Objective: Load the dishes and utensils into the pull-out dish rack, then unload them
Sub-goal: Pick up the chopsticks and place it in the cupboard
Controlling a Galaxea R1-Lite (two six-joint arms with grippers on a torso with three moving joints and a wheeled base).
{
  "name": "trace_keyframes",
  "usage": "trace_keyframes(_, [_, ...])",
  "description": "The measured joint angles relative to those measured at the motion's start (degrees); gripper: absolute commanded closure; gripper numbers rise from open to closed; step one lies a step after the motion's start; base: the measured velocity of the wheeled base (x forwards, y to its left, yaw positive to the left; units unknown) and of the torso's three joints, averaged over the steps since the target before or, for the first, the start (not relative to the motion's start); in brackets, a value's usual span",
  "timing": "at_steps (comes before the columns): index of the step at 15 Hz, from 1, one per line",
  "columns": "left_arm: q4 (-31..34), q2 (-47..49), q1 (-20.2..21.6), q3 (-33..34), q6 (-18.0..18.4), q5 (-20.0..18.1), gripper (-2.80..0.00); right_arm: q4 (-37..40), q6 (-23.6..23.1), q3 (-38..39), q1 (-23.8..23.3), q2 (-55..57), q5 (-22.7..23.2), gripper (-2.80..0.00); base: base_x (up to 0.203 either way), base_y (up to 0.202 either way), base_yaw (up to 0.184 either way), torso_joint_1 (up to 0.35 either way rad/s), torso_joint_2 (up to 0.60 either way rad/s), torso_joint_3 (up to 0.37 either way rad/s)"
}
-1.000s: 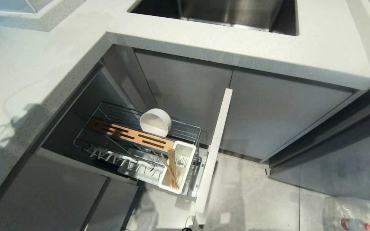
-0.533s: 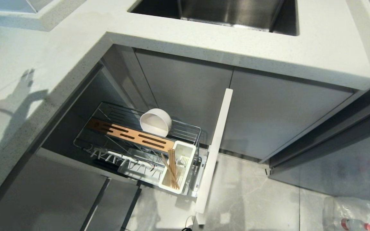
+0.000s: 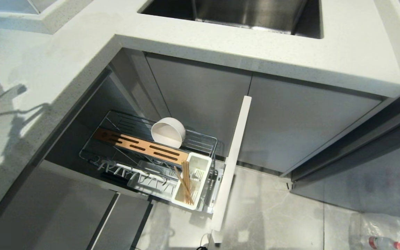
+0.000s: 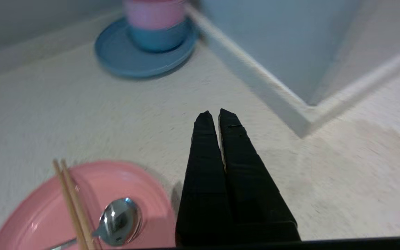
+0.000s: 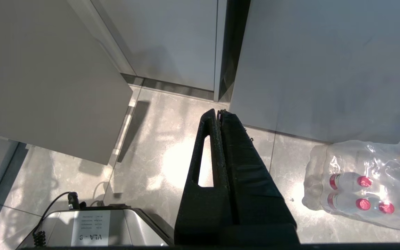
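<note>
While the pull-out dish rack (image 3: 151, 163) stands drawn out of the cabinet below the counter (image 3: 30, 86), it is only partly loaded: the cream-white bowl (image 3: 168, 132) leans on its edge on the far wire shelf, just behind the brown slotted strip (image 3: 141, 146), and one pair of chopsticks (image 3: 185, 182) stands in the white cutlery box (image 3: 191, 180) at the near right end, beside the pale drawer front (image 3: 231, 163).

What remains lies up on the counter, off to the left. The left wrist view shows the left end effector (image 4: 213, 114) clenched shut and empty, hovering over bare counter. Just beside it sits the pink plate (image 4: 89, 205), carrying a metal spoon (image 4: 116, 222) and a second pair of chopsticks (image 4: 73, 205). Those chopsticks run lengthwise roughly parallel to the shut fingers, with the spoon's bowl between them and the end effector. In the head view only a sliver of the plate shows at the far left edge.

The left arm is clearly the nearer one. Judging by this, the next pick needs the fingers to part and shift sideways toward the plate, closing across the utensil's long axis.

The right end effector (image 5: 219, 113) hangs parked and clenched above the floor (image 5: 151, 156), well away from rack and plate.

A blue saucer with stacked cups (image 4: 148, 45) sits further along the counter.
</note>
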Motion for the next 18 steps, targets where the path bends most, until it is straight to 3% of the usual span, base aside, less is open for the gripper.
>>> trace_keyframes(4, [13.5,1.8,5.1,-0.1,-14.1,-0.7,0.00,0.0,0.0,0.0,0.0,0.0,0.0,0.00,0.000,0.000,0.000,0.000,0.00,0.000])
trace_keyframes(7, [24.6,2.0,6.5,-0.5,-20.7,-3.9,0.00,0.0,0.0,0.0,0.0,0.0,0.0,0.00,0.000,0.000,0.000,0.000,0.00,0.000])
trace_keyframes(11, [28.8,1.8,10.9,-0.9,-22.1,-8.0,0.00,0.0,0.0,0.0,0.0,0.0,0.0,0.00,0.000,0.000,0.000,0.000,0.00,0.000])
trace_keyframes(18, [41.6,-2.3,11.9,-1.0,-25.0,-8.5,0.00,0.0,0.0,0.0,0.0,0.0,0.0,0.00,0.000,0.000,0.000,0.000,0.00,0.000])
